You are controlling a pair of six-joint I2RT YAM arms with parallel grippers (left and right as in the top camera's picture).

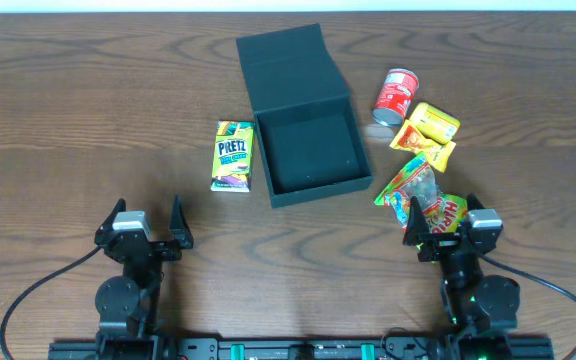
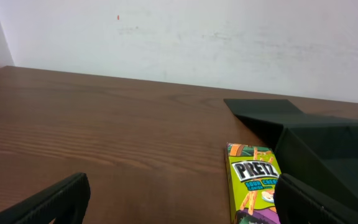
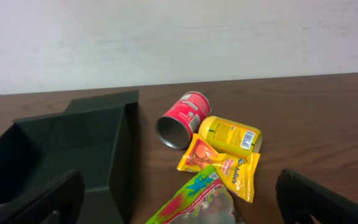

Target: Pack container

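Note:
The dark teal-black container [image 1: 358,183] lies open in the middle of the table, its flap lid [image 1: 290,68] folded back; it looks empty inside. It also shows in the left wrist view [image 2: 328,143] and in the right wrist view [image 3: 61,149]. A yellow-green Pretz box [image 1: 233,155] [image 2: 253,183] lies just left of it. Right of it lie a red can [image 1: 398,95] [image 3: 182,118], a yellow can [image 1: 435,121] [image 3: 232,134], a yellow-orange pack [image 1: 423,143] [image 3: 219,165] and a gummy bag [image 1: 411,186] [image 3: 201,202]. My left gripper [image 1: 146,222] [image 2: 179,205] and right gripper [image 1: 443,220] [image 3: 179,202] are open and empty near the front edge.
A red-yellow snack pack [image 1: 452,212] lies partly under my right gripper. The wooden table [image 1: 88,100] ends at a white wall [image 2: 179,37] at the back.

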